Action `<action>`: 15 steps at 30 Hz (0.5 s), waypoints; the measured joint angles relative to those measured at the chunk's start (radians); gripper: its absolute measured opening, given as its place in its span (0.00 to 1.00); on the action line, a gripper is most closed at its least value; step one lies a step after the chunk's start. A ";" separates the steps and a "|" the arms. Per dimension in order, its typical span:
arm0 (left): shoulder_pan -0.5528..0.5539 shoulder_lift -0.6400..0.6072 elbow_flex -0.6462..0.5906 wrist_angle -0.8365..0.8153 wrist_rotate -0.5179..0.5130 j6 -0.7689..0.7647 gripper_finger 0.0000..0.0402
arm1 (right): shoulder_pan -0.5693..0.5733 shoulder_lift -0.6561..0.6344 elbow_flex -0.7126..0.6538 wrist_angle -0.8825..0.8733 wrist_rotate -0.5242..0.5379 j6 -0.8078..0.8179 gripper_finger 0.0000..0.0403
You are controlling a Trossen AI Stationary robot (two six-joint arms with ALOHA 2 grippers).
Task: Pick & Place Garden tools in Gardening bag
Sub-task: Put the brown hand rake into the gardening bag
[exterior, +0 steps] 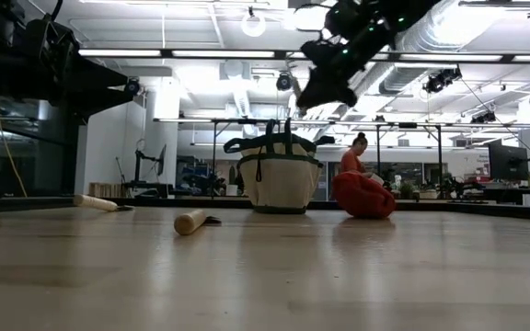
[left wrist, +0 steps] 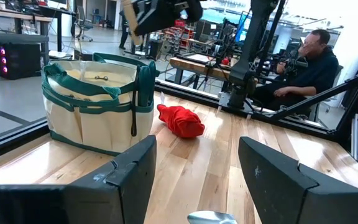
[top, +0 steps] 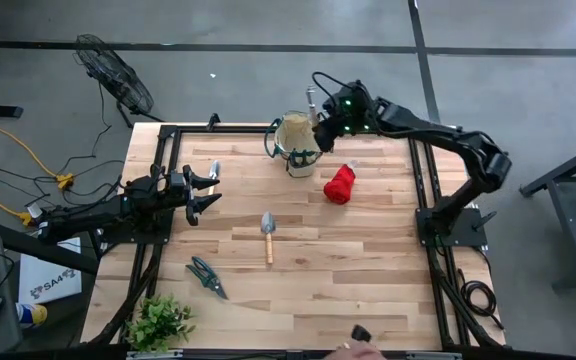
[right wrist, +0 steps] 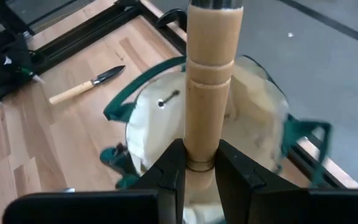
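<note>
The beige gardening bag (top: 295, 140) with green trim stands on its base at the table's far middle. Above it my right gripper (top: 325, 124) is shut on a wooden-handled garden tool (right wrist: 209, 74), whose metal end (top: 310, 99) points toward the far edge. A red bundle (top: 339, 184) lies just right of the bag. A trowel (top: 268, 236) lies mid-table and green-handled shears (top: 206, 276) nearer the front. My left gripper (top: 206, 190) waits open at the left, level, with a metal blade (left wrist: 210, 218) on the table below it. My right gripper pinches the wooden handle (right wrist: 199, 152) between its two fingers, at the end away from the metal collar. The fingers slant down from the table's right side, and the tool stands crosswise to them. The tool is lifted clear, over the bag's opening (right wrist: 166, 118).
A leafy plant (top: 158, 322) sits at the front left corner. A black frame (top: 423, 190) runs round the table. A person (left wrist: 312, 62) sits beyond the right edge, and a hand with a small dark thing (top: 360, 340) shows at the front edge. Bare wood lies front right.
</note>
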 joint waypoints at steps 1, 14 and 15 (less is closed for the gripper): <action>0.000 0.000 0.000 0.000 0.000 0.000 0.56 | -0.001 0.023 0.022 -0.006 -0.011 -0.005 0.14; 0.000 0.000 0.000 0.000 0.000 0.000 0.56 | -0.011 0.217 0.131 -0.052 -0.117 -0.005 0.14; 0.000 0.000 0.000 0.000 0.000 0.000 0.56 | -0.012 0.223 0.131 -0.060 -0.118 -0.003 0.14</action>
